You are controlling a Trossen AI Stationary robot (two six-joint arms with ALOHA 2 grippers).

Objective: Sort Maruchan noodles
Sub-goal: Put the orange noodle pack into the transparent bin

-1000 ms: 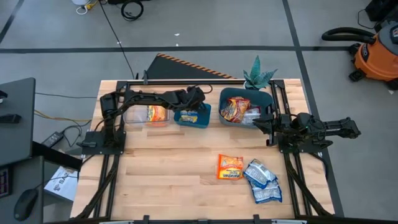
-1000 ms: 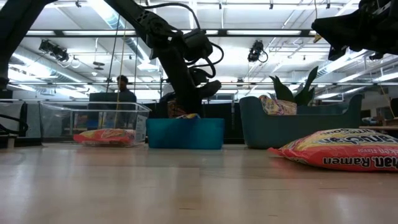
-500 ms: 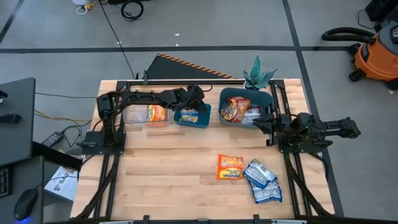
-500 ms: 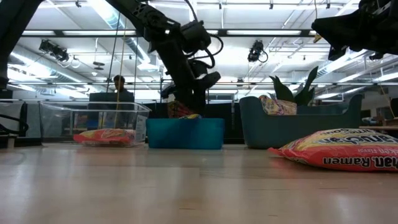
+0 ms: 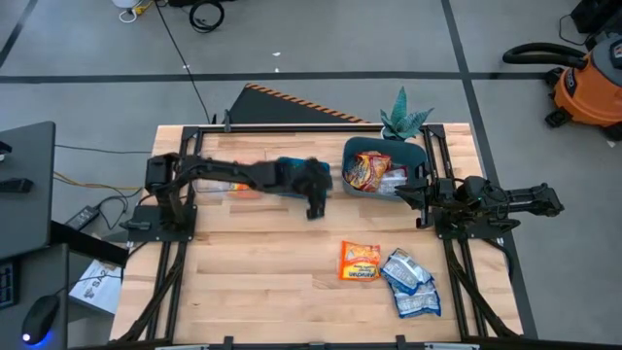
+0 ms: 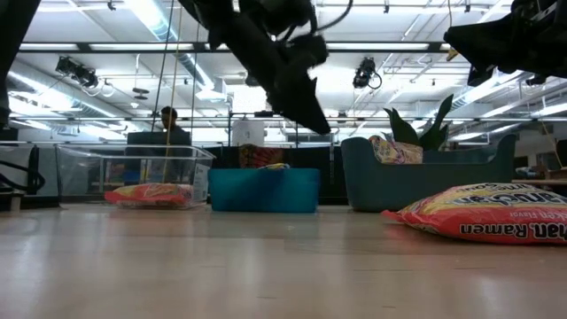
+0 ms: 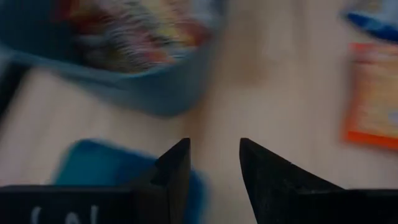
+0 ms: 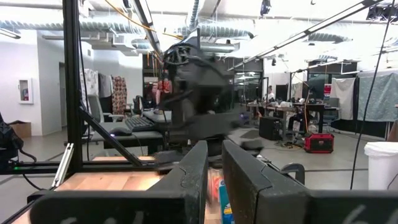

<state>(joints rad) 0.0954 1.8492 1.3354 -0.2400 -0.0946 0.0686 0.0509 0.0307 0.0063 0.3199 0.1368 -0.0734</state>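
An orange packet (image 5: 360, 261) and two blue-white packets (image 5: 408, 277) lie flat on the table at the near right. The orange packet also shows in the low view (image 6: 483, 213) and the left wrist view (image 7: 373, 93). More packets lie in the dark teal bin (image 5: 384, 167). One orange packet lies in the clear bin (image 5: 228, 180). My left gripper (image 7: 214, 152) is open and empty. It hangs above the table (image 5: 316, 204), just near of the small blue bin (image 6: 264, 189). My right gripper (image 8: 214, 155) waits at the right of the teal bin (image 5: 413, 190), with a narrow gap between its fingers.
The three bins stand in a row along the far side. A potted plant (image 5: 403, 117) stands at the far right corner. The arms' frames run along the left and right edges. A person (image 6: 168, 124) shows in the room behind the table.
My left gripper has risen out of the small blue bin. It has swung toward the table's near edge and a little to the right, and now hangs clear above the wood. The packets on the table have stayed put.
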